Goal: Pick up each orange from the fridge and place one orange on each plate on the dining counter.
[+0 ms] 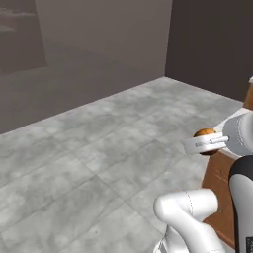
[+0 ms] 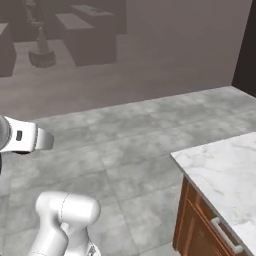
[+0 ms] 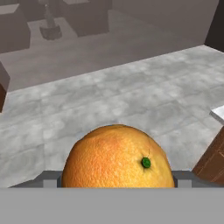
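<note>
My fingers (image 3: 183, 178) are clamped on a round bright orange (image 3: 117, 157), carried above the grey tiled floor (image 1: 99, 148). The white marbled tabletop (image 2: 225, 170) lies near; no orange looks delivered yet, I judge.

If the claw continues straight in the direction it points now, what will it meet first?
Probably the grey tiled floor: the claw, shut on the orange, points across open floor, with the far wall beyond. Depth is unclear.
</note>
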